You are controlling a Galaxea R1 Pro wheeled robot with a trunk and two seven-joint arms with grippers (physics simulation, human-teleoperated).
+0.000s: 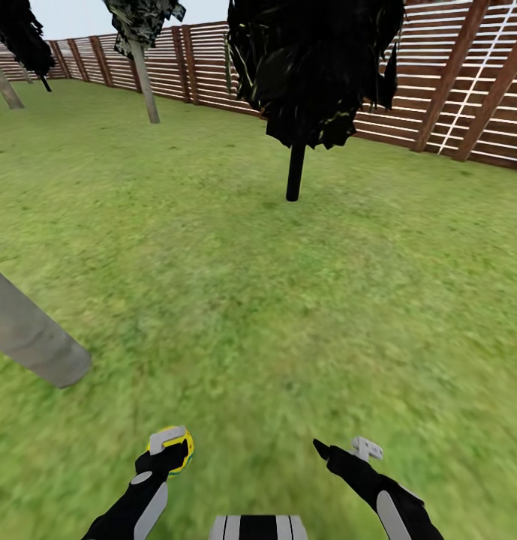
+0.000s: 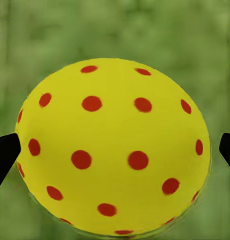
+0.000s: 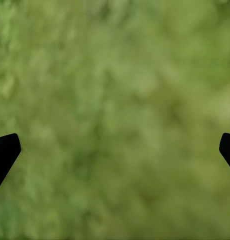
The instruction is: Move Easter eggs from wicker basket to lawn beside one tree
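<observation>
Mottled lawn (image 1: 235,300) is stretching to a slatted fence (image 1: 453,97), a grey trunk (image 1: 29,334) leaning near left, while the left gripper (image 1: 170,450) is spread open around an egg (image 2: 112,147) and the right gripper (image 1: 341,450) is hanging spread, empty.

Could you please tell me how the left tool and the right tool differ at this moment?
The left tool has a yellow egg with red dots loose between its spread fingers; the right tool holds nothing, with just grass between its spread fingers. In the head view the left tool sits nearer the grey trunk, the right further from it. Both hover low over the lawn.
</observation>
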